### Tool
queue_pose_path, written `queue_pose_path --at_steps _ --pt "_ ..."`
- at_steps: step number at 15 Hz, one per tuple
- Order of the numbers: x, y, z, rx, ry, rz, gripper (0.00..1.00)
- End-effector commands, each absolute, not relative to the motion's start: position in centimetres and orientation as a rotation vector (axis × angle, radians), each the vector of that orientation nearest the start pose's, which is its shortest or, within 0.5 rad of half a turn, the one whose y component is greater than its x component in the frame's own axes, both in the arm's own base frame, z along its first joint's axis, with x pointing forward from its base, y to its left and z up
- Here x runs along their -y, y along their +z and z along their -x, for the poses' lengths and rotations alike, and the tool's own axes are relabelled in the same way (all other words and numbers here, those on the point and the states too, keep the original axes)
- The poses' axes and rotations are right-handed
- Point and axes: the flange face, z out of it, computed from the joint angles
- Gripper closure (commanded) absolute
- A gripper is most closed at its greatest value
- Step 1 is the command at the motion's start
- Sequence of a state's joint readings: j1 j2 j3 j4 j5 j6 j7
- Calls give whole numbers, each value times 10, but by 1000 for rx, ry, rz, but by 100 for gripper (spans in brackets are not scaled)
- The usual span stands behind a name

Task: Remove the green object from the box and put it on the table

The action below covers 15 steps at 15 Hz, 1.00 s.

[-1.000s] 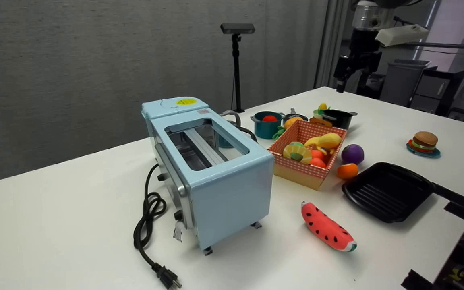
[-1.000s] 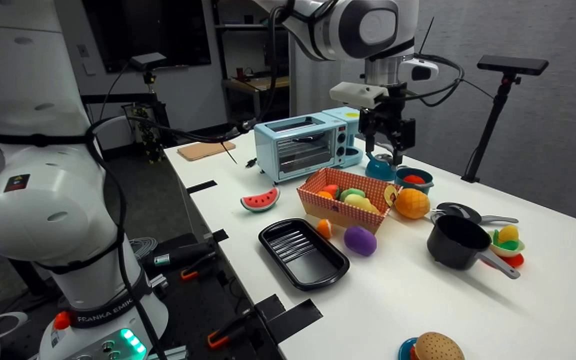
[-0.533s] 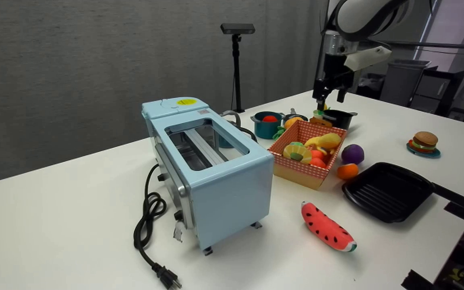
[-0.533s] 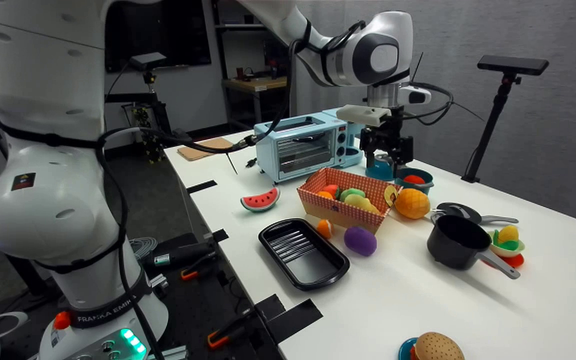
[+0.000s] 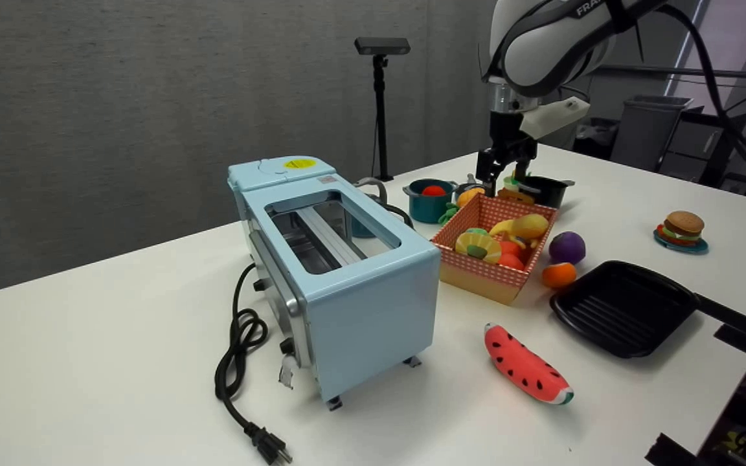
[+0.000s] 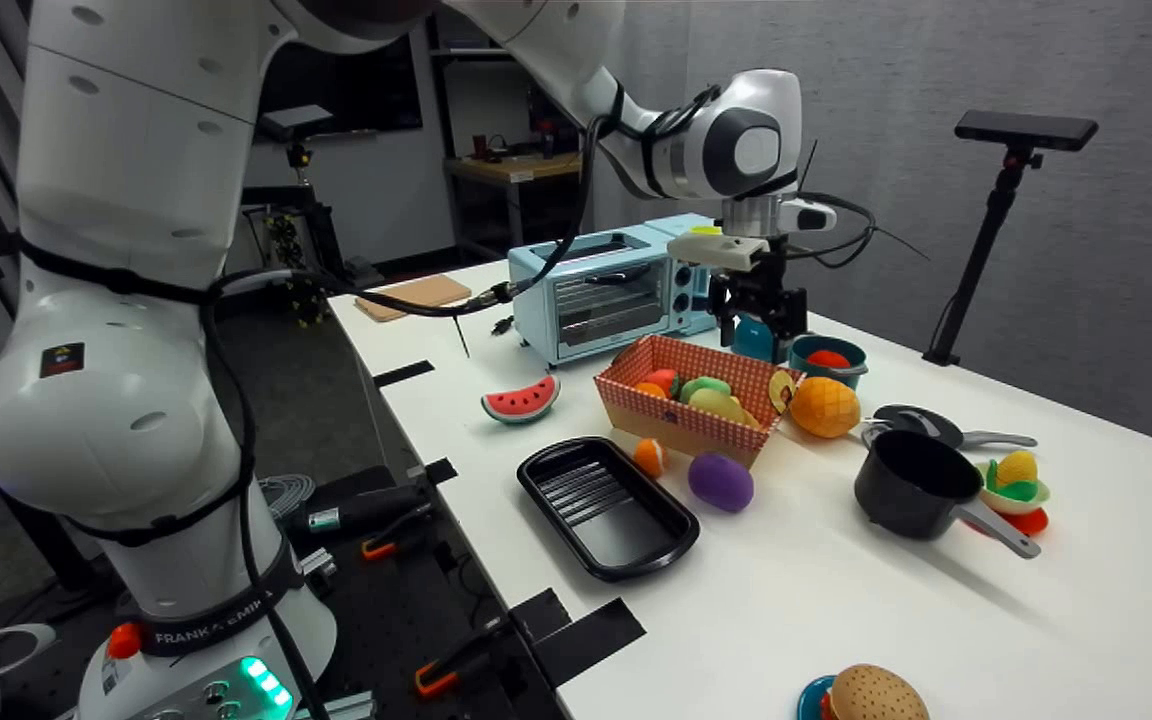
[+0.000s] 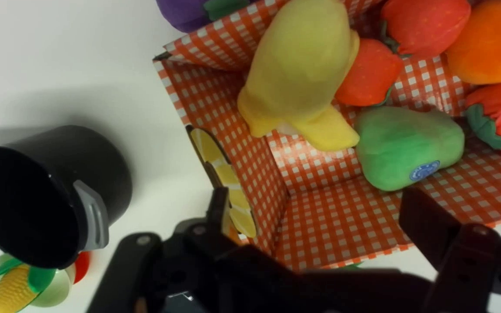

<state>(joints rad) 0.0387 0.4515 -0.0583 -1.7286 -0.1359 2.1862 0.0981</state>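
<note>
The green object [image 7: 407, 145] is a rounded, pear-shaped toy lying inside the box [image 7: 328, 221], beside a yellow toy and red strawberries. It shows in an exterior view [image 6: 704, 386] and is partly hidden in an exterior view [image 5: 476, 231]. The box, with red-checked walls, stands on the white table in both exterior views [image 5: 473, 281] [image 6: 681, 430]. The table [image 6: 806, 580] also shows in the wrist view [image 7: 81, 74]. My gripper [image 7: 315, 198] is open and empty above the box's edge, apart from the green object; the right finger is nearer to it. Both exterior views show it [image 5: 506, 183] [image 6: 752, 346].
A blue toaster oven [image 6: 606, 300] and teal pot [image 6: 828, 358] stand near the box. A toy pineapple [image 6: 824, 407], black pot [image 6: 916, 485], purple toy [image 6: 721, 482], small orange [image 6: 650, 458], black grill pan [image 6: 608, 510] and watermelon slice [image 6: 521, 400] lie around it.
My gripper has moved down and across, from high above the table to just above the box's edge, staying open. The box, its contents and the other objects have not moved.
</note>
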Motion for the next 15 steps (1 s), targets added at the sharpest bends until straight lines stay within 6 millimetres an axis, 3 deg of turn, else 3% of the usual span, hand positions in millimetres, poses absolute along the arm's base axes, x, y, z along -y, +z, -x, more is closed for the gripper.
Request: queue_pose_path --at_steps 1,6,15 --pt "14 319 -678 -77 12 3305 0" --pt "5 306 -681 -41 56 3314 0" --pt "-30 293 -670 135 82 3323 0"
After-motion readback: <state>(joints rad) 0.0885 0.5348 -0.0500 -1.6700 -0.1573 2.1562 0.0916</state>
